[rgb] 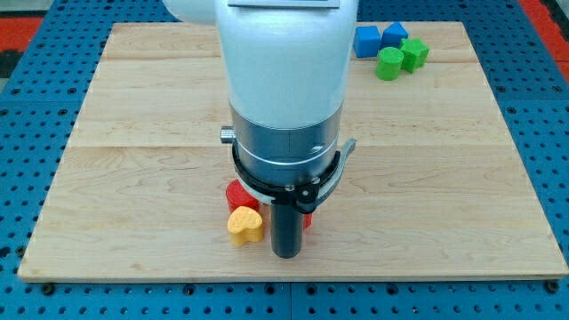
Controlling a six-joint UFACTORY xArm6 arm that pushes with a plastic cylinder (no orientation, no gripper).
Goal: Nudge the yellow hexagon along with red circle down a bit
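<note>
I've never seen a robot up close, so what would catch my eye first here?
The big white and silver arm fills the middle, ending in a dark rod whose tip sits near the wooden board's bottom edge. A yellow block and red block huddle just left of it; blue blocks and green blocks cluster top right.

You have one camera only, set high beyond the pale wooden board's (427, 178) bottom edge, looking steeply down, probably fairly near; the white-and-grey robot arm (284, 98) fills the centre.

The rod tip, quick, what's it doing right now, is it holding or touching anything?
My tip: no gripper, holds nothing. It sits just to the view's right of the yellow block, with the red block up-left; contact cannot be told.
</note>
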